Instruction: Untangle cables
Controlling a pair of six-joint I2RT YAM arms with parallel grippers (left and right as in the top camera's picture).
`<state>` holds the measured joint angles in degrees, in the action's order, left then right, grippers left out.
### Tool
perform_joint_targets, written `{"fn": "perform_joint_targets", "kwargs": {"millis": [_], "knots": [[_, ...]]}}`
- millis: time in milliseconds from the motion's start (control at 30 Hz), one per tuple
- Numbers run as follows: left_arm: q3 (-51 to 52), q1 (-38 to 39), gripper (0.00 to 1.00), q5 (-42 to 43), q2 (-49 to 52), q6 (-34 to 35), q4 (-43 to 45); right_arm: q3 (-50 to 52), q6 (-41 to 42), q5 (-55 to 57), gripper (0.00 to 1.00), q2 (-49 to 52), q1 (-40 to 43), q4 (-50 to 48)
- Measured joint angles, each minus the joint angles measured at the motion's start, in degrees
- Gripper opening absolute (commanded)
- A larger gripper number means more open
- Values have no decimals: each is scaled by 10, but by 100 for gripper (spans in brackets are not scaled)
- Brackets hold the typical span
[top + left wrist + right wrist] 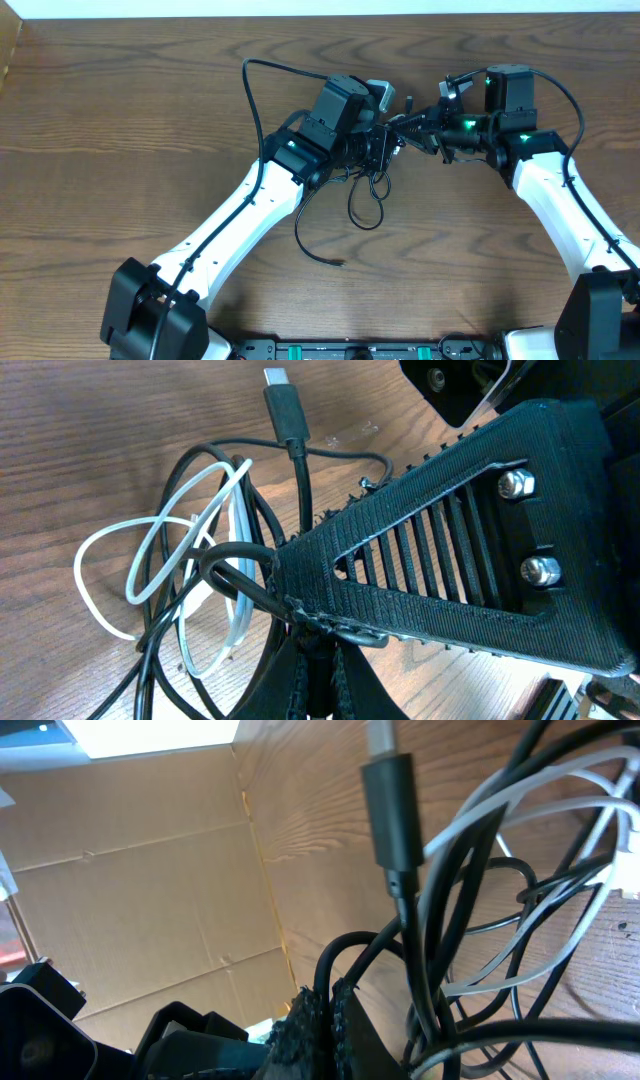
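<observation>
- My left gripper (318, 650) sits at the bottom edge of its wrist view. Its two textured pads are pressed together, with a loop of the thin black cables (235, 565) pinched at the tips. The lower part of the pads is cut off by the frame.
- My right gripper (328, 1010) is closed the same way, with a black arch of cable rising from its tips. I cannot tell which cord of the bundle lies between the pads.
- That gripper's slatted black finger (450, 550) crosses the left wrist view and hides the right side of the tangle.
- The short white cable (160, 550) loops through the black ones and hangs above the brown wood-grain table (120, 150).
- Just beyond the tangle, a black plug with a metal tip (283, 405) sticks up in the air above the wood.
- From overhead, the two grippers meet tip to tip at the upper middle of the table, and my left wrist covers most of the knot. One black loop and a loose tail trail out toward my base. The white cable cannot be made out from above.
- Farthest off, a cardboard wall (150, 880) stands at the table's edge.
</observation>
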<state>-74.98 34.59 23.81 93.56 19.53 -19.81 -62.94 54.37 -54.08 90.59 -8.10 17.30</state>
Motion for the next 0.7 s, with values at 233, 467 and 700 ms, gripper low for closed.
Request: {"fn": "perform_joint_targets", "kwargs": {"millis": [233,467,700], "knots": [[0,0,8,-2,0,2,0,0,-7,4,1,0,-1,0],[1,0,8,-8,2,2,-1,-1,-36,27,1,0,-6,0],[1,0,8,-19,7,2,1,-1,-66,68,1,0,-12,3]]}}
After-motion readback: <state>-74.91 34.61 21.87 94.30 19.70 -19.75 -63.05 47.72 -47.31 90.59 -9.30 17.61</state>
